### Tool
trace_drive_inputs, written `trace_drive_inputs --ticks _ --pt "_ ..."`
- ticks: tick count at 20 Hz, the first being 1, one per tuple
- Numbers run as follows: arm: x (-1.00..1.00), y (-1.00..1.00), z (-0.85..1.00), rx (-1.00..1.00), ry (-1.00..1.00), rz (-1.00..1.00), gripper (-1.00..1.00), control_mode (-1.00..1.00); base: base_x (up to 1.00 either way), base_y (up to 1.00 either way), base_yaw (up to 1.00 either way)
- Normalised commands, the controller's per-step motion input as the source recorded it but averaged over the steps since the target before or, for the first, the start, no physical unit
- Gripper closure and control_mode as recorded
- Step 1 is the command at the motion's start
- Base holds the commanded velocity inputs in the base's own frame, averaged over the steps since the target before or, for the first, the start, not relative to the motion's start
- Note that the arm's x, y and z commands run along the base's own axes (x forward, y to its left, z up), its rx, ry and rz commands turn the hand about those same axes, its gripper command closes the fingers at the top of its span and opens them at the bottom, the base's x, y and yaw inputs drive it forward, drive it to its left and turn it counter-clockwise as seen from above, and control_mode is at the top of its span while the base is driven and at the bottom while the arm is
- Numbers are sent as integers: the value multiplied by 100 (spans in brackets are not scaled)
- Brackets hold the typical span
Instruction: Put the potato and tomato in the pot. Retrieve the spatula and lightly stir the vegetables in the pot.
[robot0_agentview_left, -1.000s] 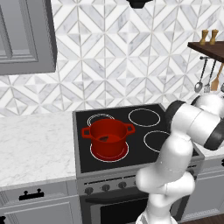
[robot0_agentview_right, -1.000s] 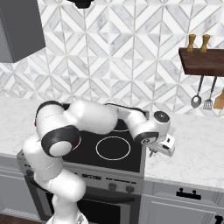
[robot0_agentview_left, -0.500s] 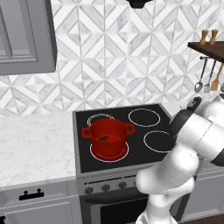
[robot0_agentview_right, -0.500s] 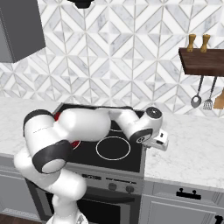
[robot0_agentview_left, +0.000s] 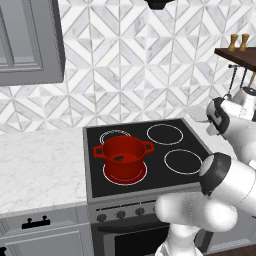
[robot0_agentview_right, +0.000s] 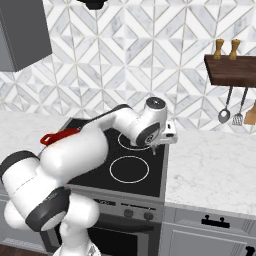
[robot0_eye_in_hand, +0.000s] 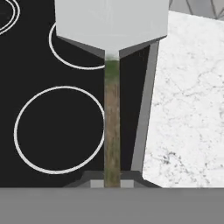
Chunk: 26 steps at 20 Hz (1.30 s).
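My gripper (robot0_eye_in_hand: 112, 181) is shut on the thin dark handle (robot0_eye_in_hand: 112, 122) of the spatula, whose flat pale grey blade (robot0_eye_in_hand: 111, 22) stands at the far end, over the stove's right edge. Seen from the right base, the hand (robot0_agentview_right: 156, 122) hovers above the stove's right burners. From the left base, the hand (robot0_agentview_left: 216, 117) sits at the far right with the pale blade (robot0_agentview_left: 196, 114) beside it. The red pot (robot0_agentview_left: 122, 156) stands on the front left burner, well left of the gripper; its red handle (robot0_agentview_right: 52, 136) peeks from behind my arm. A small dark shape lies in the pot; potato and tomato cannot be told apart.
A wooden shelf (robot0_agentview_right: 232, 70) on the right wall carries two mills, with a ladle (robot0_agentview_right: 223, 116) and other utensils hanging under it. White marble counter (robot0_agentview_right: 215, 165) lies right of the black stove (robot0_agentview_left: 165, 172), and more counter (robot0_agentview_left: 40, 165) to its left. A grey cabinet (robot0_agentview_left: 27, 40) hangs upper left.
The hand with the spatula has risen and swung left, from beside the stove's right edge to over the right burners. The pot has not moved.
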Motion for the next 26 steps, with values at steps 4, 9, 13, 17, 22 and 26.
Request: trace_drive_inputs --ticks 4,9,13,17,22,26 --pt "1 58 61 -30 -32 48 100 -100 0 0 0" --pt "0 47 57 -26 -48 48 100 -100 0 0 0" --pt "11 52 43 -30 -28 46 100 -100 0 0 0" --pt "54 42 20 -32 9 33 100 -100 0 0 0" --pt "30 34 0 -26 17 9 100 -100 0 0 0" --pt "0 13 0 -13 0 0 100 -100 0 0 0"
